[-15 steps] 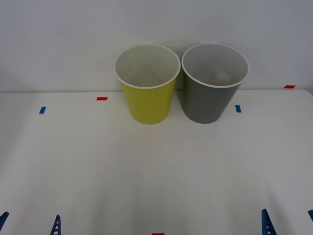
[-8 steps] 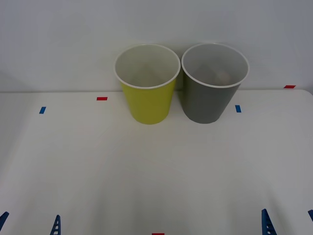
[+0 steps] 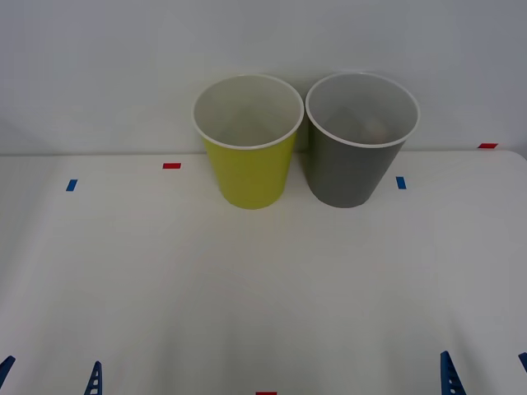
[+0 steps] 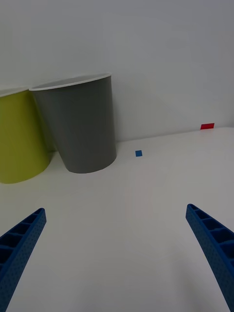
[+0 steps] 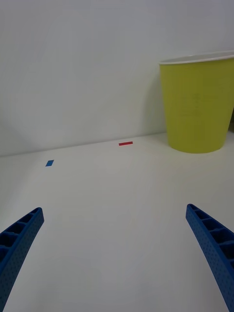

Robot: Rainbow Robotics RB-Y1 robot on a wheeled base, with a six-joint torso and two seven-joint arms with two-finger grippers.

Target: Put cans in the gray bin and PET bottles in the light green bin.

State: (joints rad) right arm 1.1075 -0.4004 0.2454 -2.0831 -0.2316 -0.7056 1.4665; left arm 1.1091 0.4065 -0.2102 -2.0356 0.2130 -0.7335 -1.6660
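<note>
The light green bin (image 3: 249, 169) and the gray bin (image 3: 352, 169) stand upright side by side at the table's far edge, against the wall. A faint orange-pink patch shows low inside the gray bin; I cannot tell what it is. Cans and PET bottles are out of view. My left gripper (image 3: 51, 378) rests open at the near left edge, and my right gripper (image 3: 486, 374) rests open at the near right edge, both far from the bins. In the left wrist view the left gripper (image 5: 114, 209) faces the light green bin (image 5: 197, 107). In the right wrist view the right gripper (image 4: 115, 208) faces the gray bin (image 4: 80, 126).
The white table (image 3: 263, 280) stretches wide between the grippers and the bins. Small blue tape marks (image 3: 72, 185) and red tape marks (image 3: 171, 165) lie flat on it. A pale wall rises right behind the bins.
</note>
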